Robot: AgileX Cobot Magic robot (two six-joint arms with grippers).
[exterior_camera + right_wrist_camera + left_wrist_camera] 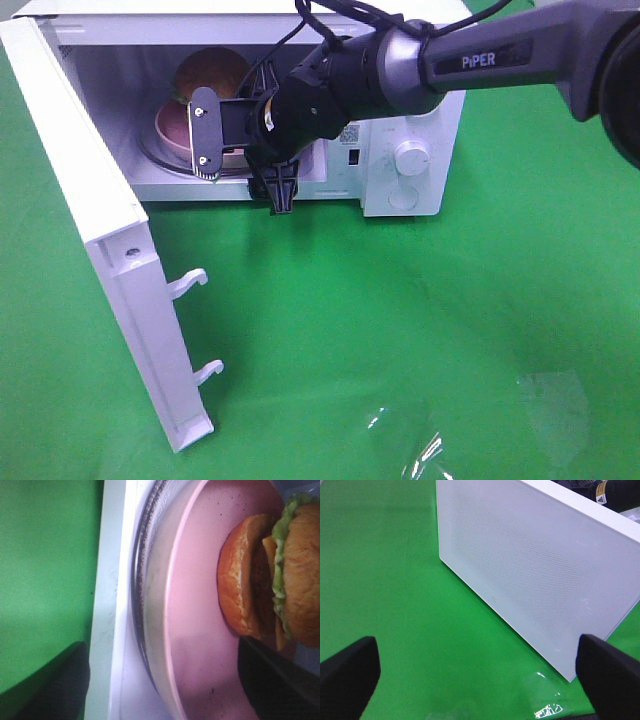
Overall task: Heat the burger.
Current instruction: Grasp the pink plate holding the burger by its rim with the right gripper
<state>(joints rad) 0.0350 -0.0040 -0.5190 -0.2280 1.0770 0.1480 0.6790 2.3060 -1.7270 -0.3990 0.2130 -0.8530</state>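
White microwave [410,150] at the far side of the green cloth [400,330], its door [110,260] swung open to the left. Inside, the burger [295,570] sits on a pink plate [200,605]. The right gripper [165,677] straddles the plate's near rim, spread wide and gripping nothing. The left gripper [480,675], even wider, is empty.

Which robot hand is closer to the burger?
Right. The right gripper is at the microwave opening, in front of the burger on its pink plate. The left gripper hangs over the green cloth outside the open door.
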